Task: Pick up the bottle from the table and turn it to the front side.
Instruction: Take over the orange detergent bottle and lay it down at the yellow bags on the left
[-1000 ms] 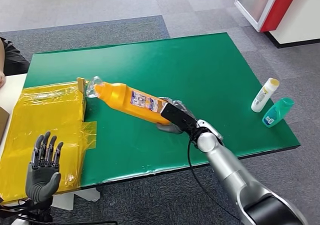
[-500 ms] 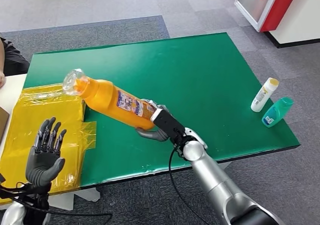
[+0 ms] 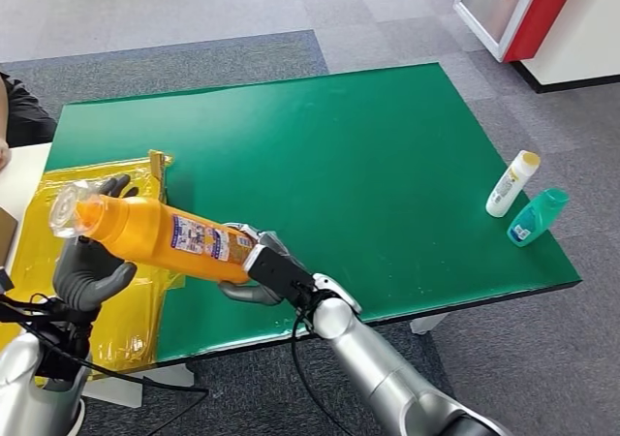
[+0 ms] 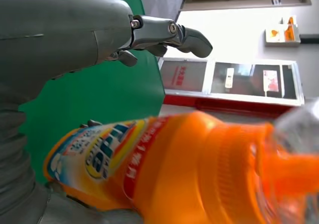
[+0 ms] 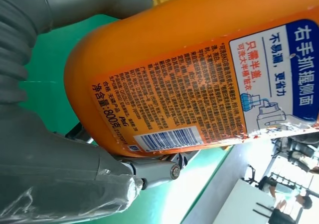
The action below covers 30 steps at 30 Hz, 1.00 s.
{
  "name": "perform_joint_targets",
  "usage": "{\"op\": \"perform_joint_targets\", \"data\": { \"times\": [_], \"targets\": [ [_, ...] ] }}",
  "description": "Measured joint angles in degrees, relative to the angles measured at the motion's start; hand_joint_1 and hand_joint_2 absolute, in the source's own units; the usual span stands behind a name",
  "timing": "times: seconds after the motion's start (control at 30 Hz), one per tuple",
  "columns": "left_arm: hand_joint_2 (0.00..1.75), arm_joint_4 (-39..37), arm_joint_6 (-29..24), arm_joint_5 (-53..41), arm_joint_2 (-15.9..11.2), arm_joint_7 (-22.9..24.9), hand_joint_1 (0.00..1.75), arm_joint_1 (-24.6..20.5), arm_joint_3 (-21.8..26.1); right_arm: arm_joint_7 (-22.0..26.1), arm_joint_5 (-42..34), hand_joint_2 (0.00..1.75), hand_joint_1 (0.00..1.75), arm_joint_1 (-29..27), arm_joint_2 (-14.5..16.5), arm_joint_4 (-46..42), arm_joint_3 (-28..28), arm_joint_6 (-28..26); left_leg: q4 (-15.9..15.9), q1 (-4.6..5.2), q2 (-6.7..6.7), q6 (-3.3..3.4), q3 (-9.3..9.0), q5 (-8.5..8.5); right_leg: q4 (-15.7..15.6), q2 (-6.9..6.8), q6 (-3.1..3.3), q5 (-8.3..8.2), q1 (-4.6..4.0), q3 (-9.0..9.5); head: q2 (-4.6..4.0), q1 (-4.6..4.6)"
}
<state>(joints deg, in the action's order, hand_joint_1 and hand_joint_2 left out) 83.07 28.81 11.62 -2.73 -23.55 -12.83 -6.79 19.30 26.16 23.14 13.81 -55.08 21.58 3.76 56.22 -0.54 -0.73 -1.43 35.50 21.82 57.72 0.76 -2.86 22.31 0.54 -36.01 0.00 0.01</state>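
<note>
Above the near edge of the green table (image 3: 380, 136), the orange bottle (image 3: 157, 235) is held clear of the surface — lying nearly level, base toward the table's middle, clear-capped neck out past the table's left end over the yellow plastic sheet (image 3: 87, 213). Right hand (image 3: 252, 266) grips the base end; fingers and thumb wrap the body, closed firmly on it. In the right wrist view the bottle's (image 5: 195, 69) back label faces that camera: barcode, dense small print, a blue panel.

Left hand (image 3: 87, 266) sits under the neck end, palm up, fingers spread and curving up around the shoulder of the bottle. One fingertip shows above the bottle on its far side. In the left wrist view the fingers stand apart from the bottle (image 4: 188, 169), with table showing between — hand cupped but not clamped; contact underneath cannot be judged.

Far right of the table, near its edge: a white bottle with yellow cap (image 3: 513, 183) and a teal bottle (image 3: 539, 215), both standing upright, just beside each other.

A dark sleeve (image 3: 22, 111) shows beyond the table's left end.
</note>
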Motion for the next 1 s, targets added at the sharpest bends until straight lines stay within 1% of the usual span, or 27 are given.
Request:
{"op": "perform_joint_targets", "data": {
  "times": [0.13,0.53,0.57,0.6,0.67,0.7,0.73,0.83,1.0],
  "targets": [
    [1.75,0.0,0.1,0.8,-1.4,0.0,0.00,-1.0,-2.8,0.3,0.3,1.75,1.75,0.2,0.2,2.3,0.3,-0.5,0.0,0.00,0.00,0.00,0.00,0.00,0.0,0.00,0.00,0.00,0.00,-0.01,0.00,0.01],
    [1.75,-0.3,1.2,2.3,-4.1,0.2,0.00,-2.1,-7.1,0.7,0.7,1.75,1.75,1.4,0.6,7.4,0.4,-1.1,0.0,0.00,0.00,0.00,0.00,0.00,0.0,0.01,0.01,0.00,0.00,-0.02,0.00,-0.01],
    [1.75,-0.4,1.1,2.3,-4.3,0.2,0.08,-2.1,-7.4,0.8,0.7,1.75,1.75,1.5,0.6,7.7,0.4,-1.1,0.0,0.00,0.00,0.00,0.00,0.00,0.0,0.01,0.00,0.00,0.00,-0.01,0.00,0.00],
    [1.75,-0.4,1.0,2.3,-4.5,0.2,0.49,-2.1,-7.6,0.8,0.7,1.75,1.75,1.6,0.6,8.0,0.4,-1.2,0.0,0.00,0.00,0.00,0.00,0.00,0.0,0.00,0.00,0.00,0.00,-0.01,0.00,0.00],
    [1.75,-0.5,0.6,2.1,-4.7,0.2,1.36,-2.2,-8.0,0.9,0.8,1.75,1.75,1.7,0.6,8.6,0.4,-1.3,0.0,0.00,0.00,0.00,0.00,0.00,0.0,0.00,0.00,0.00,0.00,-0.01,0.00,0.00],
    [1.75,-0.5,0.1,2.0,-4.7,0.3,1.71,-2.2,-8.2,0.9,0.8,1.75,1.75,1.8,0.6,8.8,0.4,-1.4,0.0,0.00,0.00,0.00,0.00,0.00,0.0,0.00,0.00,0.00,0.00,-0.01,0.00,0.00],
    [1.75,-0.6,-0.5,1.7,-4.7,0.4,1.75,-2.1,-8.3,0.9,0.8,1.75,1.75,1.8,0.6,9.0,0.4,-1.5,0.0,0.00,0.00,0.00,0.00,0.00,0.0,0.00,0.00,0.00,0.00,-0.01,0.00,0.00],
    [1.75,-0.6,-2.9,0.3,-4.6,1.2,1.75,-2.1,-8.7,0.9,0.8,1.75,1.75,1.7,0.6,9.4,0.3,-1.9,0.0,0.00,0.01,0.00,0.00,0.00,0.0,0.01,0.00,0.00,0.00,-0.03,0.00,0.00],
    [1.75,-0.3,-6.2,-2.6,-3.4,2.3,1.75,-2.1,-9.5,0.7,1.2,1.75,1.75,1.2,0.4,9.5,0.1,-2.2,0.0,0.00,0.01,0.00,0.00,0.00,0.0,0.01,0.00,0.00,0.00,-0.03,0.00,-0.01]
  ]
}}
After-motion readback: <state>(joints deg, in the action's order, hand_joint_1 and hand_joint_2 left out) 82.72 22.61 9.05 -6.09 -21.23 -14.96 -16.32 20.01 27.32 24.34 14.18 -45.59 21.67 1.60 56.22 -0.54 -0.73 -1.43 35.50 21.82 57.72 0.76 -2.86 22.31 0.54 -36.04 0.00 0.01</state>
